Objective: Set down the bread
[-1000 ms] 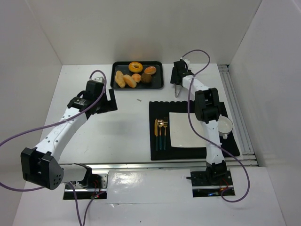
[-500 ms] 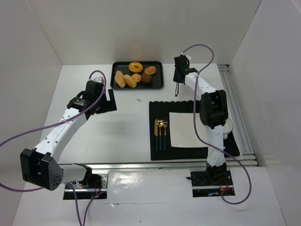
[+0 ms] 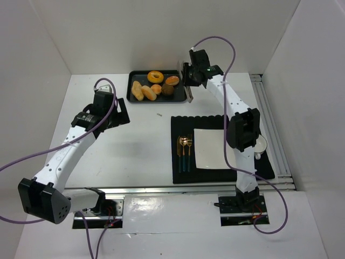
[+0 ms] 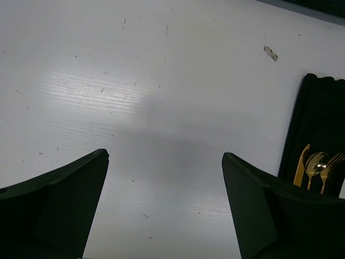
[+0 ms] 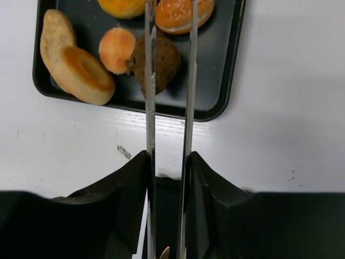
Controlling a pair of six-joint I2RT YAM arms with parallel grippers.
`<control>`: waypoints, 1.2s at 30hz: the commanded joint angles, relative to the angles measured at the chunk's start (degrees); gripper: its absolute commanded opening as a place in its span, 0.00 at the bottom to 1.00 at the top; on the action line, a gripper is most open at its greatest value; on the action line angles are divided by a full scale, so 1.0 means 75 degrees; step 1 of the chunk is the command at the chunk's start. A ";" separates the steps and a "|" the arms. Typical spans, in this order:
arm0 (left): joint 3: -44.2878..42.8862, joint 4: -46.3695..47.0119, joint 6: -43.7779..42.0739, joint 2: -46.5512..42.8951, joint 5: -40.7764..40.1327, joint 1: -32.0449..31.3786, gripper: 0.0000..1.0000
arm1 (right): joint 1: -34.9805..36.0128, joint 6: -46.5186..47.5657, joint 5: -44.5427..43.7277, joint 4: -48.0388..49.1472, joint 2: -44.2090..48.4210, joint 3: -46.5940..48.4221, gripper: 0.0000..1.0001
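Tongs over the tray (image 5: pixel 218 70), no bread lifted yet.

Found right gripper (image 5: pixel 168 167) clamped on the tongs (image 5: pixel 150 81), blades narrow but apart, running past the brown roll (image 5: pixel 164 59) and sesame bun (image 5: pixel 175 13) with tips beyond the frame. Could not tell whether anything was pinched; looked like nothing. Saw every piece of bread lying on the tray at the back of the table, and the plate (image 3: pixel 210 148) on the mat (image 3: pixel 180 124) bare. Spotted left gripper (image 4: pixel 164 156) wide, holding nothing, above bare table near the cutlery (image 4: pixel 315 167). Judged the job barely begun: pinch, lift, carry, probably to the plate, and release all to come.
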State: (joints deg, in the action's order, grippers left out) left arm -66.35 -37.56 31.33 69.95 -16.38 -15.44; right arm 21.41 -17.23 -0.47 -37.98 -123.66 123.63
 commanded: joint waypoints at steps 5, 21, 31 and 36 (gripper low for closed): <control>-0.0212 -0.0147 -0.0017 -0.0408 -0.0406 -0.0015 1.00 | -0.0065 -0.0443 0.0683 -0.0655 -0.0668 0.0963 0.44; 0.0022 -0.0043 -0.0170 -0.0702 -0.0639 -0.0015 1.00 | -0.0276 -0.1381 0.0859 -0.0058 -0.1734 0.1679 0.60; 0.0303 0.0191 -0.0099 -0.1054 -0.0910 -0.0015 1.00 | -0.0276 -0.1382 0.1292 0.0189 -0.2309 0.2147 0.64; 0.0467 0.0343 -0.0029 -0.1054 -0.0782 -0.0015 1.00 | -0.0428 -0.1452 0.1596 0.0189 -0.2707 0.2535 0.66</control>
State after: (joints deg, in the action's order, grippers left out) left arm -63.59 -37.78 31.42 63.13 -22.20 -15.44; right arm 19.11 -27.51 8.60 -39.81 -143.22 138.80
